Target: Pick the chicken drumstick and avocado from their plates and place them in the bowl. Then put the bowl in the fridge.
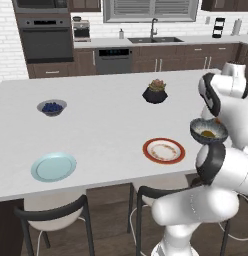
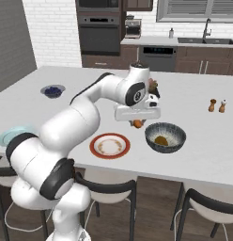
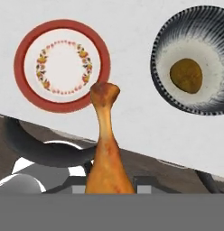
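My gripper (image 3: 109, 187) is shut on the thick end of the chicken drumstick (image 3: 106, 144), whose bone end points away from the hand. It hangs above the counter between the red-rimmed plate (image 3: 64, 65) and the bowl (image 3: 163, 40). The avocado (image 3: 186, 76) lies inside the bowl. From the right base view, the gripper (image 2: 137, 118) holds the drumstick (image 2: 137, 124) just left of the bowl (image 2: 158, 147), beyond the right edge of the bare red-rimmed plate (image 2: 109, 145). The light blue plate (image 1: 53, 166) is bare at the counter's near left. The fridge is out of view.
A small bowl of blue berries (image 1: 51, 107) and a black pot with a succulent (image 1: 155, 94) stand farther back on the white island (image 1: 106, 125). Two shakers (image 2: 217, 105) stand to the right. Chairs (image 1: 56, 212) are tucked under the near edge.
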